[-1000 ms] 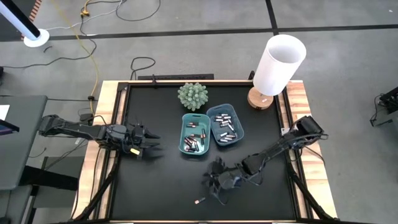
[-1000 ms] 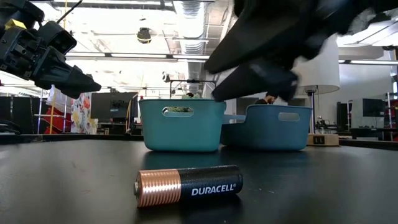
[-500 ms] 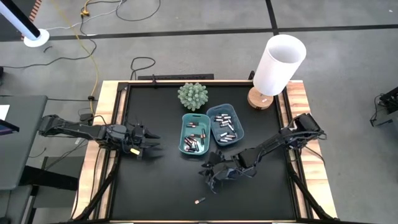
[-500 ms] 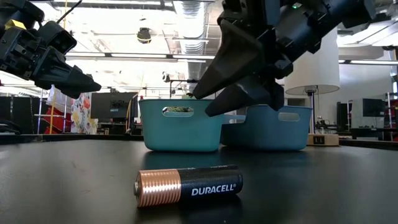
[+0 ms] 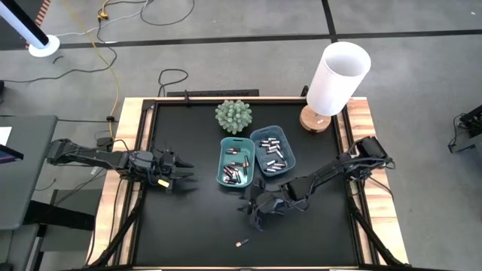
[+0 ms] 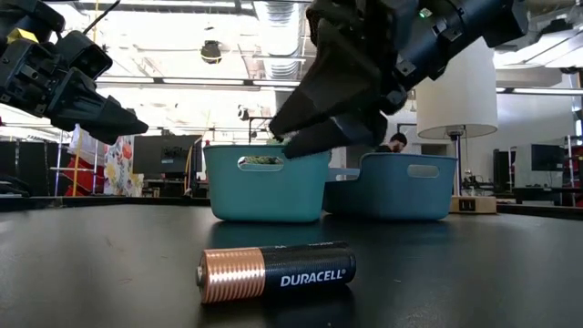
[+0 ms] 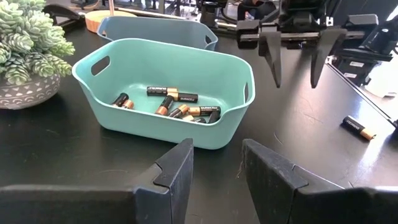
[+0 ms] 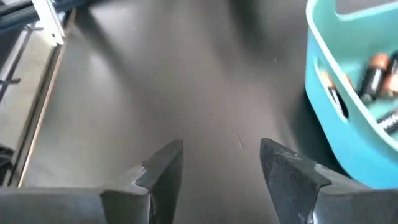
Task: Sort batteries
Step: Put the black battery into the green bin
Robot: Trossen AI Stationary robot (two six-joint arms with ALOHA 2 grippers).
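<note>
High view: right gripper [image 5: 256, 214] jaws apart, empty, above lone battery [image 5: 242, 243].

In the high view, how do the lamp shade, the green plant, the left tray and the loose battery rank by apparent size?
Largest to smallest:
1. lamp shade
2. left tray
3. green plant
4. loose battery
The lamp shade stands tall, nearer the overhead camera, so it may look larger than it is.

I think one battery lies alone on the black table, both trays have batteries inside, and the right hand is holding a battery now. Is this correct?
Not fully. The right hand holds nothing: the right wrist view shows its open fingers with only bare table between them. The rest is right: one battery lies alone, and both trays, the left tray and the right tray, have batteries inside.
</note>
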